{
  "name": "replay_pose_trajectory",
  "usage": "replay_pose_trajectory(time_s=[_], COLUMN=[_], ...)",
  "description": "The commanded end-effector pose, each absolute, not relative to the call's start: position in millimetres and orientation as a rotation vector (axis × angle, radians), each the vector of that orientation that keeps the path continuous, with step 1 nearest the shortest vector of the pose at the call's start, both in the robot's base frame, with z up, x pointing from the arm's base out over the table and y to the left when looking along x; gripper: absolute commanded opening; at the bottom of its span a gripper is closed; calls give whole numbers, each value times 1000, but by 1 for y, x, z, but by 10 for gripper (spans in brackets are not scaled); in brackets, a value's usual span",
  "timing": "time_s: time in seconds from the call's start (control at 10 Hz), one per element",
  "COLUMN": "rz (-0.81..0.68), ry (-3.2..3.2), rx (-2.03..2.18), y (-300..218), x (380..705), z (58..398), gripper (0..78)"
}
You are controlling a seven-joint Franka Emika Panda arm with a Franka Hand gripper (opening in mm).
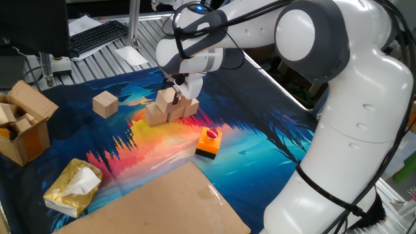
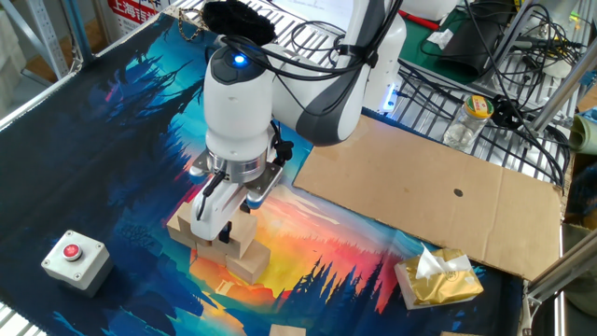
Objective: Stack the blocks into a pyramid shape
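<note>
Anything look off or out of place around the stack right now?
One block sits alone on the mat, well apart from the stack under the gripper. A crumpled yellow tissue pack lies near the cardboard sheet. Nothing looks toppled or damaged.

The gripper point(image 2: 216, 217) hides part of the stacked blocks point(image 2: 222, 245); its jaw gap is unreadable; a lone block point(image 2: 287, 330) is cut off by the bottom edge.

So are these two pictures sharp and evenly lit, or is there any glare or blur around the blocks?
One fixed view: even light, slight softness, the gripper hides part of the blocks. The other fixed view: sharp, a blue light glows on the arm, whose shell looks bright.
</note>
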State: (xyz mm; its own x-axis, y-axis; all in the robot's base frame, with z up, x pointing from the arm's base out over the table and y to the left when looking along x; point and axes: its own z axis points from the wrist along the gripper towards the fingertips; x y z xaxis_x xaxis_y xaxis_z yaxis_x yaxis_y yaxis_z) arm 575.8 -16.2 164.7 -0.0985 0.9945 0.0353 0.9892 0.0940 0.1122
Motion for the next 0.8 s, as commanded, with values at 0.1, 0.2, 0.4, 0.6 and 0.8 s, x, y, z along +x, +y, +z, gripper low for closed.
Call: replay_pose_trajectory(time_s=[0.1, 0.2, 0.4, 0.6, 0.8], rz=[169, 169, 168, 169, 169], ry=[2291, 2293, 2295, 2301, 2297], rx=[2060, 2058, 2059, 2054, 2063], y=[-17, -17, -17, -17, -17], x=[576, 576, 576, 574, 574], z=[166, 166, 165, 164, 164], gripper=[13, 13, 13, 13, 13])
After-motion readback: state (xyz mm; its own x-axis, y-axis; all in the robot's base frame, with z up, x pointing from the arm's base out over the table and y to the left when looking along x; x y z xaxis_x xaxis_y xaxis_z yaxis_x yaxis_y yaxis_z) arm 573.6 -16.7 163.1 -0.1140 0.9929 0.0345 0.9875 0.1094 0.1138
